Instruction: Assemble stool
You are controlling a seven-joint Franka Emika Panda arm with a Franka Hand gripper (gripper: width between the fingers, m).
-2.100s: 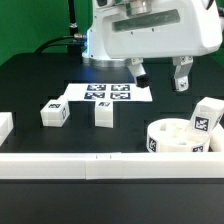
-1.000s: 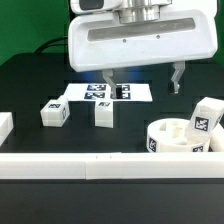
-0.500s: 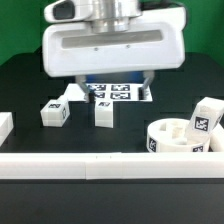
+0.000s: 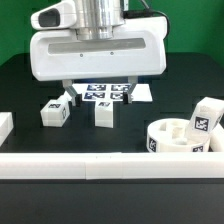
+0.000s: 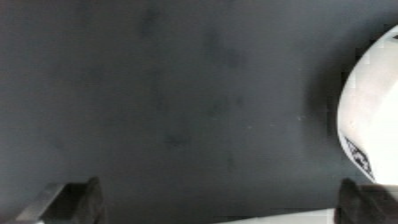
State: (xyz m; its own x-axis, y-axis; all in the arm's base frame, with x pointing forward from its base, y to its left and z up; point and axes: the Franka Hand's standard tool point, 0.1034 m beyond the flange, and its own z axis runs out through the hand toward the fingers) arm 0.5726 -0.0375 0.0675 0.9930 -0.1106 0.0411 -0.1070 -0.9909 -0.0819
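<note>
**A:** Where are the stool parts?

**B:** Two legs lie loose on the black counter (image 4: pixel 25 90). The seat (image 4: pixel 172 140), a thick round white disc, lies flat at four o'clock in the exterior view. The first leg (image 4: pixel 53 112) stands at nine o'clock. The second leg (image 4: pixel 104 115) is near the centre. The third leg (image 4: pixel 205 118) stands at three o'clock, in the seat. Only that leg is set in place yet.

**A:** How will they handle?

**B:** I judge them to be stiff moulded plastic, light, smooth enough to slip, and not fragile. Each leg is short and blocky with a black-and-white tag. Squeezing two flat opposite faces near mid-height should hold it best. The seat looks too wide to span, so its rim wall seems the better hold.

**A:** Any containers?

**B:** No box or tray. The seat's top looks hollowed, and a leg stands inside it.

**A:** And the claw?

**B:** The claw (image 4: pixel 101 92) hangs released and spread wide, holding nothing, over bare counter, nearer the exterior camera than the marker board (image 4: pixel 112 93). In the wrist view both fingertips (image 5: pixel 71 200) show bare counter between them. A white curved edge (image 5: pixel 377 100) sits off to one side, and I cannot tell which part it is. A white rail (image 4: pixel 110 166) runs along the counter at six o'clock.
</note>
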